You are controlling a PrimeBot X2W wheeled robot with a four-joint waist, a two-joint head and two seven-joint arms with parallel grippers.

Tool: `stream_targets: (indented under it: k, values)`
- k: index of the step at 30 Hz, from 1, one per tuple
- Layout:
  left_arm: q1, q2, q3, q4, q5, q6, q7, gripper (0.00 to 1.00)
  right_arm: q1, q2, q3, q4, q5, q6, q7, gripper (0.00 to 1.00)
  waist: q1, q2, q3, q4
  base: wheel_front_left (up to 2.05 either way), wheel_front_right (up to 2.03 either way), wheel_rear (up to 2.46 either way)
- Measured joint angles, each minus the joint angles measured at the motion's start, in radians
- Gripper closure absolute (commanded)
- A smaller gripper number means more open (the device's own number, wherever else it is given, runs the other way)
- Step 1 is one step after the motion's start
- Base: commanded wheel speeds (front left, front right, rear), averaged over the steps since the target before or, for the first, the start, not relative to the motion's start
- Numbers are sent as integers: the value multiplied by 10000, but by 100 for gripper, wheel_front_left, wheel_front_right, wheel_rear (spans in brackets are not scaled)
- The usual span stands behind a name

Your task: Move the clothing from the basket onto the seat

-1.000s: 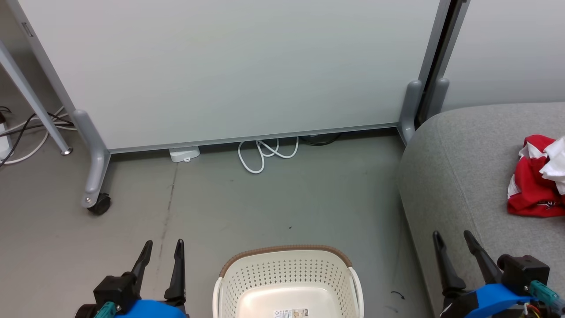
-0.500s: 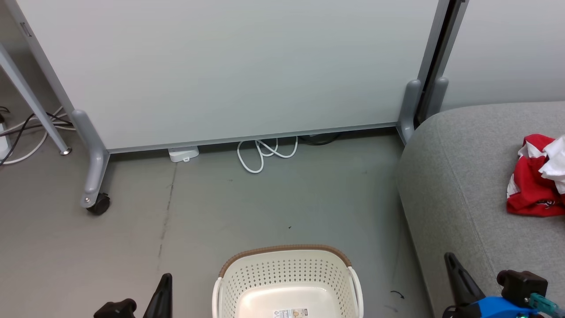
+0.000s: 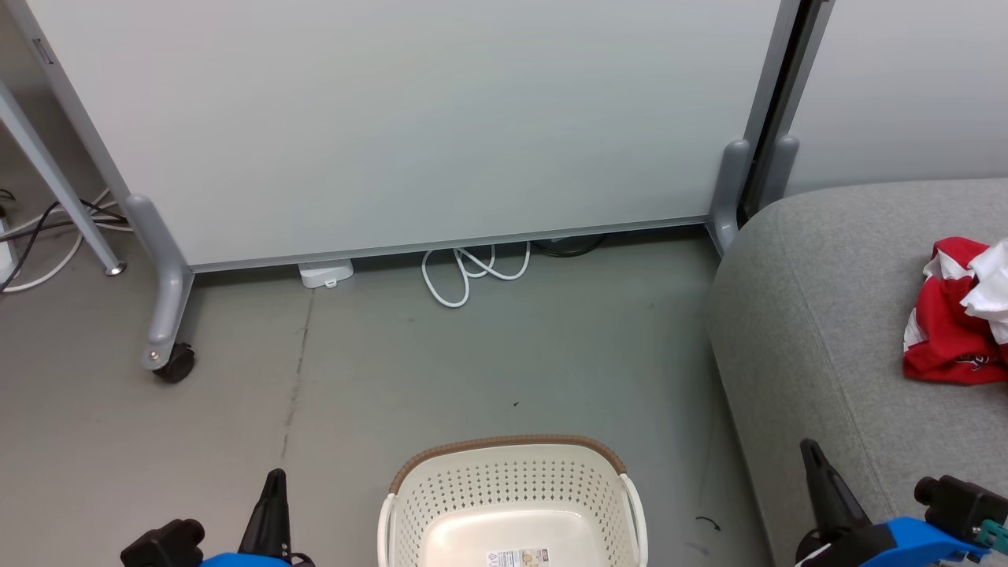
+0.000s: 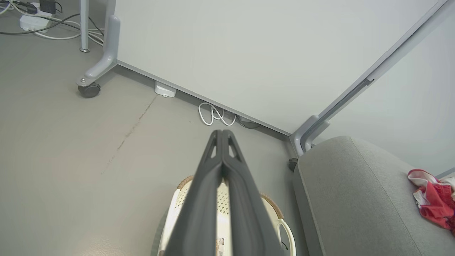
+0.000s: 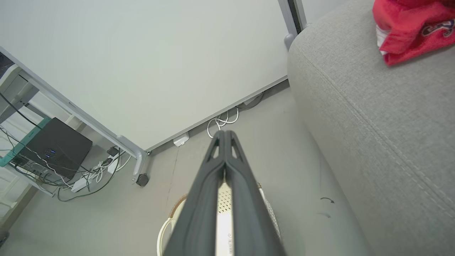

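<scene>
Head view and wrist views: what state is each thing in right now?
basket: upright on the floor, visible part empty.
clothing: crumpled heap lying on the seat.
seat: carries the clothing.
left gripper: shut, holding nothing.
right gripper: shut, holding nothing.

Soft, even, fairly bright light; shadows are faint, a thin dark band under the partition (image 3: 394,118) and beside the seat (image 3: 827,315). Wrist views bow straight lines near edges; the left gripper (image 4: 222,137) and right gripper (image 5: 224,137) blur up close.
</scene>
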Motion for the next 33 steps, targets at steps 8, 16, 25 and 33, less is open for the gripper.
stream_targets:
  k: [8, 16, 25, 33]
  values:
    - [-135, -40, 219, -211, -1166, 0, 307, 100, -144, 0, -40, -15, 1233, -2, 140, 100, 0, 0, 17, -13, 0, 0, 0]
    - [-252, -82, 424, -437, -2349, 0, 648, 100, -275, 0, -96, -35, 2483, -2, 295, 100, 0, 0, 37, -28, 0, 0, 0]
    - [-402, -134, 640, -637, -3432, -2, 936, 100, -448, 0, -144, -46, 3632, -2, 439, 100, 0, 0, 56, -43, 0, 0, 0]
    - [-507, -173, 807, -803, -4305, -2, 1187, 100, -570, -2, -182, -61, 4537, -2, 543, 100, -1, 0, 73, -56, 0, 0, 0]
